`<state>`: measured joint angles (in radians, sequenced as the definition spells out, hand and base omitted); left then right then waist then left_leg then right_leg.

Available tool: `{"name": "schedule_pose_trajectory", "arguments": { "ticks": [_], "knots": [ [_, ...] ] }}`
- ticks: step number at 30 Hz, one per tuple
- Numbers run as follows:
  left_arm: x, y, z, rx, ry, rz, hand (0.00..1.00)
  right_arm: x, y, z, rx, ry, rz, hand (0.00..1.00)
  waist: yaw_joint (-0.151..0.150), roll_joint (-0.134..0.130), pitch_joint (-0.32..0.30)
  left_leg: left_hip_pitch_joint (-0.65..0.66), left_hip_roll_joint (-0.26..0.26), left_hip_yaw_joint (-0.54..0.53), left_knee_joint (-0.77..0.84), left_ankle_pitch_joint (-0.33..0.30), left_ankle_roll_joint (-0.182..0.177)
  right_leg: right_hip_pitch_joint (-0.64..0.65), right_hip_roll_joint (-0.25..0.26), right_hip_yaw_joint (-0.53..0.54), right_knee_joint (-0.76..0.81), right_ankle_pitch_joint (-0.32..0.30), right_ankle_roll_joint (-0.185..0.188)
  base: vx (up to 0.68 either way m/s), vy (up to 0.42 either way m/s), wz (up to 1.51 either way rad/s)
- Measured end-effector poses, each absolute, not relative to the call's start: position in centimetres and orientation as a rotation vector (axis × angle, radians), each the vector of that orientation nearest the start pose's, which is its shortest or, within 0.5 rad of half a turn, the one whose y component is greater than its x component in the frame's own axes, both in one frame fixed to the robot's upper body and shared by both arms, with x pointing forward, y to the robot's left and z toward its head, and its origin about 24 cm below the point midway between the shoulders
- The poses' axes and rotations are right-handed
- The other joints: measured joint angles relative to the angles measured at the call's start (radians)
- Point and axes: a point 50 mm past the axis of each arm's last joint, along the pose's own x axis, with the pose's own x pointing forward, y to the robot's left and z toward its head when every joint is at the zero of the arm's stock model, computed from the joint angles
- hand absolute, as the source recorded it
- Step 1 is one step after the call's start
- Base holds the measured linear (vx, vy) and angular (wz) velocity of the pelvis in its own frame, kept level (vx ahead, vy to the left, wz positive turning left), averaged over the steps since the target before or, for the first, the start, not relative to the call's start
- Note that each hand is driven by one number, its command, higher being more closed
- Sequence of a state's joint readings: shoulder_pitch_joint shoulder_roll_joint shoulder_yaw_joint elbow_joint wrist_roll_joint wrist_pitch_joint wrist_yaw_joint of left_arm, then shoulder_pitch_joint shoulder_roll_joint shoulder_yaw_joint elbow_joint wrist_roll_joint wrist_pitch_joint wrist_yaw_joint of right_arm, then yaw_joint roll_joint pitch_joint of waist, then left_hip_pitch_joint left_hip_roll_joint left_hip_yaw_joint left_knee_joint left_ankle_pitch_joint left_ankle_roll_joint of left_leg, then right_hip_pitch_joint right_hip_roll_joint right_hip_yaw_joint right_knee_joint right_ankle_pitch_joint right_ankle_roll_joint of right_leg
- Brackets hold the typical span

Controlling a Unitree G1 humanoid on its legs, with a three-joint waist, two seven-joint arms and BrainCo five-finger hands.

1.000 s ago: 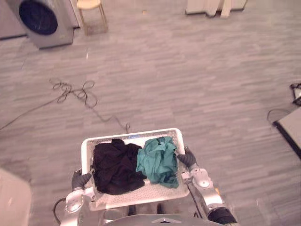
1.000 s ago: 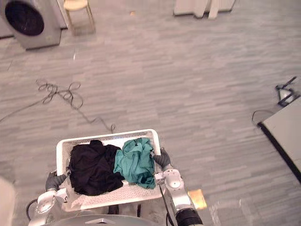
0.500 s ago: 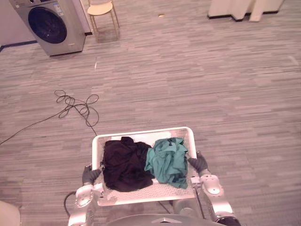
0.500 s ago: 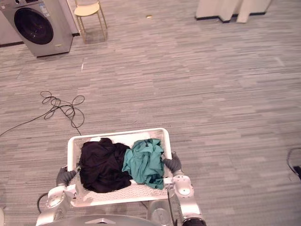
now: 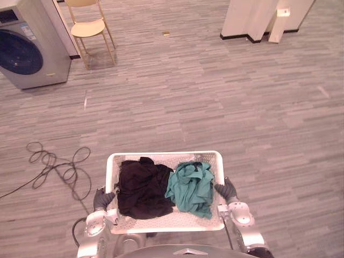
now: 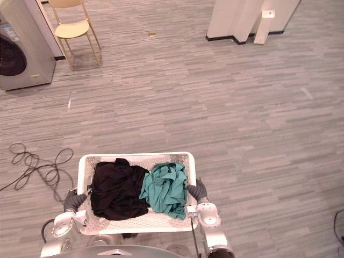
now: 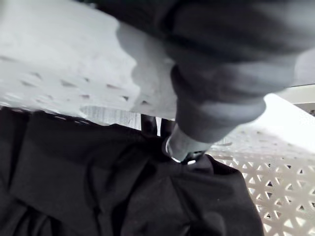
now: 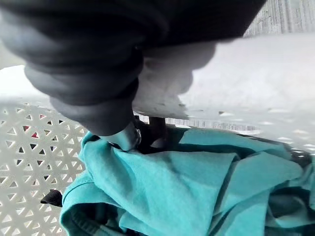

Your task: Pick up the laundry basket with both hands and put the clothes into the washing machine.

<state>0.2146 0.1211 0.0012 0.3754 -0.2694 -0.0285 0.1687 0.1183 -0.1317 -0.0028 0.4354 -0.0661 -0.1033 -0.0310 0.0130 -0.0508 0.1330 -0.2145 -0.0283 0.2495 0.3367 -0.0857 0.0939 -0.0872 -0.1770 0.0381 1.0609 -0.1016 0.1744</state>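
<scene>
A white perforated laundry basket [image 5: 163,156] is held off the floor in front of me, a hand at each short side. It holds a black garment [image 5: 140,187] on its left half and a teal garment [image 5: 191,185] on its right half. My left hand [image 5: 102,198] is curled over the basket's left rim [image 7: 74,64], its thumb [image 7: 183,145] inside against the black cloth. My right hand [image 5: 227,190] grips the right rim [image 8: 256,83] the same way, beside the teal cloth [image 8: 187,191]. The grey washing machine [image 5: 26,49] stands at the far left, its dark round door closed.
A pale wooden chair [image 5: 88,28] stands just right of the washing machine. A loose cable [image 5: 56,165] lies coiled on the wood-pattern floor to the basket's left. White pillars [image 5: 246,18] with dark skirting stand at the far right. Open floor lies between the basket and the machine.
The camera has moved: the washing machine, chair and cable now sit further left and lower in view, and the white pillars at the back show more fully. Both hands keep their hold on the basket.
</scene>
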Motion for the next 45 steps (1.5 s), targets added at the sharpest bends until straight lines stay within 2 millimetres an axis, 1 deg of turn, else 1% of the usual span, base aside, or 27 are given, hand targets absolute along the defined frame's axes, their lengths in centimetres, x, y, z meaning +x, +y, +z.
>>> {"name": "schedule_pose_trajectory", "arguments": {
  "ticks": [3, 6, 8, 9, 10, 12, 13, 14, 15, 17, 20, 22, 25, 27, 28, 29, 31, 33, 34, 37, 38, 40, 41, 42, 43, 44, 45],
  "knots": [
    [16.0, 20.1, -8.4, -0.093, 0.583, 0.309, 1.00, 18.7, -19.6, -7.3, -0.198, 0.473, -0.062, 1.00, -0.009, 0.034, 0.019, 0.199, 0.000, -0.041, -0.106, -0.035, -0.009, -0.091, 0.032, -0.094, 0.052, -0.089, -0.080, 0.66, 0.120, 0.30],
    [17.3, 20.4, -7.7, -0.074, 0.546, 0.292, 1.00, 18.9, -19.4, -6.4, -0.191, 0.418, -0.065, 1.00, -0.045, 0.066, 0.037, 0.334, 0.000, -0.119, -0.193, -0.084, -0.023, -0.247, 0.044, -0.175, -0.255, -0.136, -0.109, 0.59, -0.007, 0.69],
    [18.6, 20.2, -7.0, -0.049, 0.514, 0.255, 1.00, 18.7, -19.7, -6.1, -0.183, 0.404, -0.086, 1.00, -0.064, 0.045, 0.032, 0.425, -0.008, -0.174, -0.250, -0.126, -0.053, -0.267, 0.018, -0.186, -0.783, 0.018, -0.065, 0.68, -0.141, 0.94],
    [18.8, 20.4, -6.9, -0.040, 0.507, 0.250, 1.00, 18.4, -19.6, -6.2, -0.174, 0.409, -0.092, 1.00, -0.063, 0.022, 0.025, 0.467, -0.018, -0.186, -0.266, -0.152, -0.075, -0.292, -0.001, -0.180, -0.862, 0.051, -0.052, 0.95, -0.302, 0.89],
    [17.9, 20.3, -7.5, -0.045, 0.537, 0.260, 1.00, 18.0, -19.5, -6.2, -0.176, 0.417, -0.091, 1.00, -0.069, 0.030, 0.008, 0.575, 0.023, -0.219, -0.246, -0.258, -0.105, -0.302, 0.021, -0.129, -0.812, 0.097, -0.089, 1.20, -0.419, 0.76],
    [16.5, 19.8, -8.3, -0.090, 0.579, 0.293, 1.00, 17.8, -19.7, -6.3, -0.180, 0.432, -0.093, 1.00, -0.075, 0.058, -0.004, 0.457, 0.107, -0.205, 0.193, -0.301, -0.126, -0.290, 0.073, -0.135, -0.641, 0.162, -0.141, 1.03, -0.426, 0.45],
    [15.8, 19.0, -8.8, -0.140, 0.599, 0.317, 1.00, 18.0, -20.3, -6.1, -0.208, 0.426, -0.086, 1.00, -0.066, 0.135, -0.005, 0.305, 0.208, -0.193, 0.533, -0.145, -0.109, -0.241, 0.139, -0.172, -0.636, 0.100, -0.164, 0.75, -0.358, -0.14],
    [14.9, 18.4, -9.3, -0.168, 0.629, 0.327, 1.00, 18.2, -20.7, -5.9, -0.231, 0.424, -0.079, 1.00, -0.039, 0.173, 0.009, 0.194, 0.289, -0.185, 0.756, 0.043, -0.100, -0.181, 0.201, -0.177, -0.659, 0.064, -0.194, 0.90, -0.343, -0.38],
    [14.6, 18.0, -9.6, -0.192, 0.641, 0.330, 1.00, 18.4, -21.1, -5.8, -0.245, 0.425, -0.082, 1.00, -0.022, 0.196, 0.030, 0.125, 0.312, -0.187, 0.894, 0.024, -0.093, -0.115, 0.232, -0.168, -0.683, 0.038, -0.217, 0.74, -0.213, -0.43],
    [15.4, 18.3, -9.2, -0.180, 0.619, 0.322, 1.00, 18.8, -21.1, -5.7, -0.246, 0.426, -0.085, 1.00, -0.007, 0.172, 0.057, 0.017, 0.274, -0.153, 0.957, -0.048, -0.086, 0.012, 0.229, -0.154, -0.744, -0.002, -0.240, 0.72, -0.146, -0.25],
    [16.3, 19.0, -8.6, -0.176, 0.578, 0.334, 1.00, 19.9, -20.7, -4.9, -0.244, 0.378, -0.068, 1.00, 0.000, 0.133, 0.060, -0.085, 0.228, -0.032, 0.692, -0.132, -0.108, 0.153, 0.203, -0.109, -0.841, -0.036, -0.223, 0.68, -0.080, -0.37],
    [16.5, 19.1, -8.5, -0.187, 0.563, 0.341, 1.00, 20.1, -20.2, -4.9, -0.241, 0.369, -0.056, 1.00, 0.001, 0.112, 0.051, -0.116, 0.199, 0.025, 0.166, -0.081, -0.123, 0.238, 0.174, -0.102, -0.906, -0.075, -0.184, 0.73, 0.011, -0.24],
    [16.9, 18.5, -8.4, -0.181, 0.559, 0.313, 1.00, 19.8, -20.8, -5.3, -0.277, 0.391, -0.044, 1.00, -0.002, 0.126, 0.034, -0.150, 0.185, 0.006, -0.169, 0.023, -0.178, 0.325, 0.158, -0.104, -0.937, -0.160, -0.107, 0.70, 0.178, -0.15],
    [16.7, 18.6, -8.7, -0.171, 0.580, 0.310, 1.00, 19.0, -20.8, -6.2, -0.278, 0.442, -0.046, 1.00, 0.004, 0.098, -0.005, -0.118, 0.149, 0.048, -0.150, 0.201, -0.077, 0.341, 0.099, -0.091, -0.829, -0.220, -0.052, 0.84, 0.344, -0.25],
    [16.3, 18.9, -9.0, -0.158, 0.600, 0.310, 1.00, 18.5, -20.5, -6.9, -0.255, 0.475, -0.052, 1.00, -0.005, 0.050, -0.023, -0.085, 0.094, 0.054, -0.133, 0.212, -0.016, 0.275, 0.033, -0.070, -0.625, -0.221, -0.042, 0.80, 0.322, -0.07],
    [16.3, 19.1, -8.9, -0.145, 0.602, 0.307, 1.00, 18.2, -20.4, -7.1, -0.244, 0.487, -0.058, 1.00, -0.011, 0.029, -0.027, -0.074, 0.069, 0.054, -0.107, 0.187, -0.013, 0.235, 0.008, -0.060, -0.513, -0.187, -0.044, 0.95, 0.366, 0.28],
    [16.7, 19.5, -8.7, -0.104, 0.595, 0.289, 1.00, 17.6, -19.8, -7.6, -0.216, 0.511, -0.065, 1.00, -0.023, -0.011, -0.022, -0.019, 0.025, 0.038, -0.039, 0.051, -0.002, 0.101, -0.025, -0.031, -0.168, 0.070, -0.024, 0.73, 0.258, 0.49],
    [16.4, 20.0, -9.1, -0.075, 0.625, 0.287, 1.00, 17.1, -19.5, -8.0, -0.209, 0.527, -0.060, 1.00, -0.029, -0.004, -0.010, 0.101, -0.001, -0.009, -0.056, -0.017, -0.001, 0.008, 0.009, -0.017, 0.035, 0.017, -0.036, 0.64, 0.166, 0.49],
    [16.2, 19.9, -9.2, -0.070, 0.634, 0.281, 1.00, 16.9, -19.5, -8.1, -0.213, 0.533, -0.054, 1.00, -0.026, 0.012, 0.001, 0.194, -0.002, -0.029, -0.101, -0.043, -0.005, -0.045, 0.025, -0.058, 0.044, -0.054, -0.080, 0.50, 0.111, 0.33],
    [16.5, 20.1, -9.0, -0.060, 0.625, 0.277, 1.00, 16.9, -19.3, -7.8, -0.212, 0.507, -0.047, 1.00, -0.050, 0.041, 0.008, 0.312, -0.004, -0.083, -0.168, -0.083, -0.006, -0.182, 0.062, -0.135, -0.103, -0.134, -0.113, 0.58, 0.064, 0.57],
    [16.9, 20.4, -8.8, -0.046, 0.613, 0.270, 1.00, 16.9, -19.1, -7.7, -0.210, 0.498, -0.042, 1.00, -0.071, 0.040, 0.006, 0.347, -0.004, -0.117, -0.182, -0.099, -0.011, -0.227, 0.089, -0.133, -0.303, -0.129, -0.109, 0.56, -0.029, 1.02],
    [17.8, 20.5, -8.3, -0.035, 0.589, 0.257, 1.00, 16.7, -19.1, -7.6, -0.206, 0.495, -0.045, 1.00, -0.078, 0.026, 0.003, 0.399, -0.013, -0.167, -0.207, -0.134, -0.039, -0.229, 0.104, -0.133, -0.700, -0.024, -0.100, 0.65, -0.092, 0.98],
    [17.8, 20.4, -8.3, -0.026, 0.588, 0.245, 1.00, 16.3, -19.1, -7.7, -0.204, 0.504, -0.046, 1.00, -0.070, 0.012, -0.005, 0.455, -0.018, -0.184, -0.200, -0.191, -0.061, -0.233, 0.104, -0.115, -0.815, 0.074, -0.108, 0.64, -0.153, 0.66],
    [17.5, 20.4, -8.5, -0.024, 0.598, 0.245, 1.00, 16.0, -19.1, -7.8, -0.204, 0.512, -0.046, 1.00, -0.072, 0.009, -0.010, 0.478, -0.016, -0.198, -0.187, -0.216, -0.075, -0.228, 0.106, -0.106, -0.797, 0.088, -0.119, 0.83, -0.218, 0.84],
    [16.9, 20.3, -8.8, -0.026, 0.616, 0.247, 1.00, 15.7, -19.0, -8.0, -0.203, 0.527, -0.047, 1.00, -0.074, -0.010, -0.025, 0.483, -0.017, -0.195, -0.062, -0.254, -0.119, -0.225, 0.101, -0.108, -0.702, 0.152, -0.166, 0.57, -0.184, 0.66],
    [16.7, 20.0, -9.0, -0.041, 0.624, 0.253, 1.00, 15.8, -19.2, -8.0, -0.209, 0.528, -0.049, 1.00, -0.081, 0.002, -0.020, 0.436, 0.009, -0.177, 0.083, -0.263, -0.130, -0.220, 0.102, -0.123, -0.660, 0.116, -0.170, 0.67, -0.228, 0.79],
    [16.5, 19.2, -9.1, -0.076, 0.627, 0.258, 1.00, 15.9, -19.7, -7.5, -0.230, 0.510, -0.052, 1.00, -0.079, 0.062, -0.014, 0.288, 0.092, -0.142, 0.434, -0.205, -0.149, -0.161, 0.126, -0.160, -0.667, 0.075, -0.170, 0.73, -0.214, 0.34]
  ]
}}
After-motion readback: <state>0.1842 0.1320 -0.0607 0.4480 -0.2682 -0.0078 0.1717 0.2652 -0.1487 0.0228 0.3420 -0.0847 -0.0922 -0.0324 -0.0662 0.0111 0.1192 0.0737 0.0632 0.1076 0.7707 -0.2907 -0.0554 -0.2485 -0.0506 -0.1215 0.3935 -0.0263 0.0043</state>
